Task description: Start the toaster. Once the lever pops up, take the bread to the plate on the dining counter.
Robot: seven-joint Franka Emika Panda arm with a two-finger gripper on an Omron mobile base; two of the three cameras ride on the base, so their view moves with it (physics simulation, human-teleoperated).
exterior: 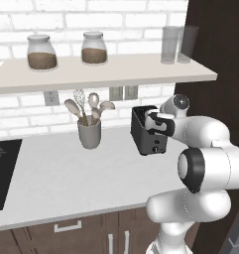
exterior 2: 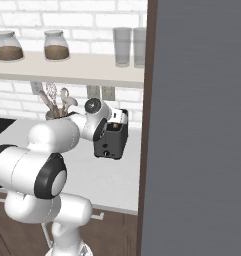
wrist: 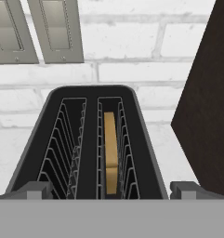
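- Left base view: the white arm reaches in from the lower right, and its gripper (exterior: 153, 120) hangs right over the top of the dark grey toaster (exterior: 147, 132). The toaster sits directly below the hand on the light counter (exterior: 66, 173), hard against the white brick wall (exterior: 22, 119).
- Off to the hand's left stands a grey utensil cup (exterior: 89, 133) full of spoons and a whisk, well apart from the toaster. Farther left, a black cooktop (exterior: 2, 168) meets the picture edge.
- Above the hand runs a shelf (exterior: 106, 72) carrying two jars (exterior: 41, 52) and two glasses (exterior: 178, 44).
- Right base view: the arm rises from the lower left, the gripper (exterior 2: 118, 118) again poised over the toaster (exterior 2: 111, 141). A dark cabinet side (exterior 2: 151, 100) stands just to the hand's right.
- Hand view: looking straight down into the toaster (wrist: 90, 148), two slots lie just ahead of the fingertips (wrist: 36, 189). The bread (wrist: 110, 148) stands on edge inside the right-hand slot, sunk between the wire guides; the left slot holds nothing.
- The jaws are spread wide, one tip at each lower corner, the toaster's near end between them, gripping nothing.
- Beyond the toaster, two wall switches (wrist: 39, 30) sit on the brick.
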